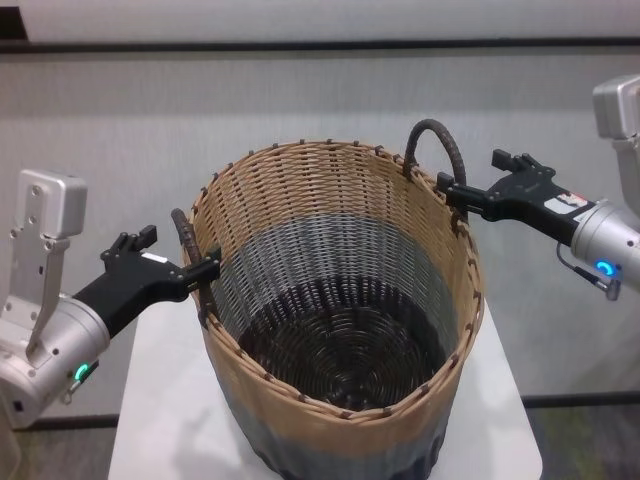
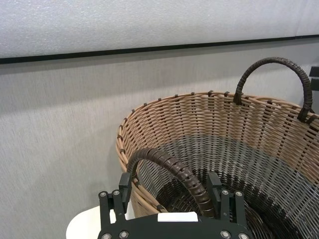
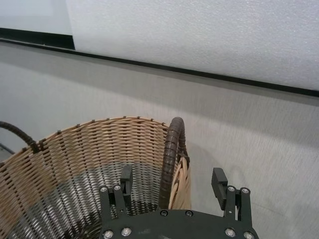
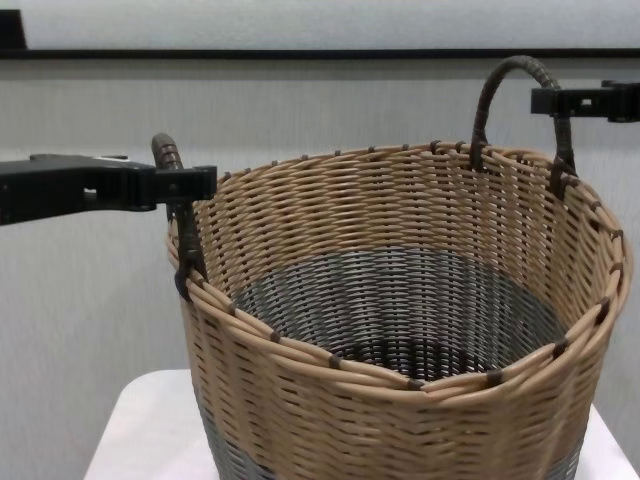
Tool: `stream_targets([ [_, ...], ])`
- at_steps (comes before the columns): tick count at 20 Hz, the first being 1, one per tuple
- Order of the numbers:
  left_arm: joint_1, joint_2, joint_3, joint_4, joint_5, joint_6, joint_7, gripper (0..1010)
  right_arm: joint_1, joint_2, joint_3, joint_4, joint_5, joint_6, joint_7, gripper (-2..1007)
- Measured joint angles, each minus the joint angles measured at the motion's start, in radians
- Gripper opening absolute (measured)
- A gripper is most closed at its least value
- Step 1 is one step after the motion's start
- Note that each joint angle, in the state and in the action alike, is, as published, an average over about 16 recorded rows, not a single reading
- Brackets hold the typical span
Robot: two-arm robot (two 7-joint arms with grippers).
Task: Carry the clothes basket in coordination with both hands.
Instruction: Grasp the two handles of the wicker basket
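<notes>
- The left gripper [image 2: 170, 191] is set around the left handle [image 2: 167, 169] of the basket [image 1: 335, 300]; in the left wrist view its two fingers stand apart, one on each side of the dark wrapped loop, with gaps still showing, so nothing is clamped yet.
- The right gripper [image 3: 173, 186] is placed in the same way at the right handle [image 3: 172, 159]: its fingers are spread, and the loop rises between them, nearer one finger than the other.
- Both handles are straddled rather than squeezed, which is judged to be a lining-up before the closing, so that each loop is caught squarely.
- The grippers are brought in from opposite sides at rim height, as the head view shows, because the handles sit across from each other on the rim [image 4: 400, 160]; a lift from both sides should keep so wide a basket level.
- The basket is seen standing on the white bench [image 1: 160, 420], between the two arms, and nothing is seen inside it.
- Ahead of a lift, both closings are judged to be needed together; if only one handle were taken, the basket could tip.
</notes>
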Motion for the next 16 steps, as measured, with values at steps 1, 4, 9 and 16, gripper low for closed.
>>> stream_targets([
  [1, 0.000, 0.001, 0.000, 0.001, 0.000, 0.000, -0.001, 1003, 0.006, -0.005, -0.001, 0.008, -0.004, -0.001, 0.002, 1005],
  [4, -0.001, 0.004, 0.001, 0.003, 0.001, -0.001, -0.002, 1003, 0.023, -0.020, -0.003, 0.033, -0.014, -0.003, 0.010, 1005],
  [9, -0.003, 0.007, 0.004, 0.005, 0.004, -0.002, -0.004, 1003, 0.045, -0.040, -0.007, 0.070, -0.027, -0.001, 0.021, 1005],
  [16, -0.005, 0.007, 0.006, 0.007, 0.009, -0.001, -0.003, 1003, 0.076, -0.069, -0.018, 0.118, -0.045, 0.001, 0.036, 1005],
])
